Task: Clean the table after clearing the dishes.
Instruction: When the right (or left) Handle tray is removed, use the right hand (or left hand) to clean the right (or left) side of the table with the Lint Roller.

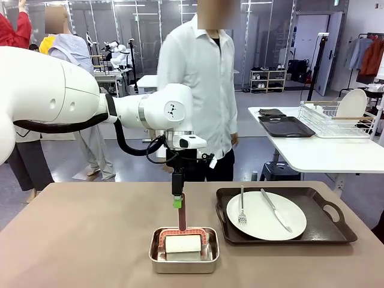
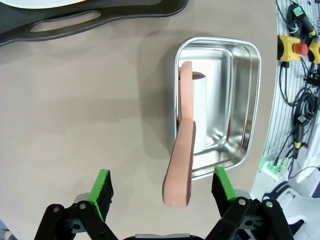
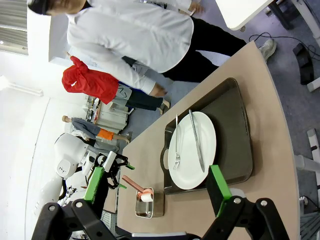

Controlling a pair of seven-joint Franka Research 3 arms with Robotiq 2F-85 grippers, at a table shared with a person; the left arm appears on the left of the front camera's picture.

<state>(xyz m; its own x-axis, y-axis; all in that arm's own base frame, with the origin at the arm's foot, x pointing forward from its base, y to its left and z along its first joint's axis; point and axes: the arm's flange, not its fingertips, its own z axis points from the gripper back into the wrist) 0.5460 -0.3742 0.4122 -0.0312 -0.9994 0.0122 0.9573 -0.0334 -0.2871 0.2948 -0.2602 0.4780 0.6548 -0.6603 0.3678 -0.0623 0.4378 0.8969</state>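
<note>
The left hand (image 1: 177, 203) hangs straight down over the pan (image 1: 183, 267). Its fingers (image 2: 102, 187) are wide apart. The pink handle (image 1: 182, 217) stands up between them. In the left wrist view the handle is nearer to one green pad than to the other, and there is a gap on both sides, so the hand is not holding it.

The pan is shiny metal. It sits on the brown bench (image 1: 78, 240), close to the near edge and about in the middle. A white roller (image 1: 183, 244) lies inside the pan, and the pink handle comes up from it.

A dark tray (image 1: 312, 198) sits on the right half of the bench. It is near the pan but does not touch it. A round white plate (image 1: 264, 225) lies on the tray. A fork (image 1: 242, 211) lies on the left part of the plate, and a knife (image 1: 276, 211) lies across the plate beside it.

The right hand (image 3: 156, 184) is up in the air above the bench. Its fingers are wide apart with nothing between them.

A person (image 1: 204, 78) in a white shirt stands at the far edge of the bench.
</note>
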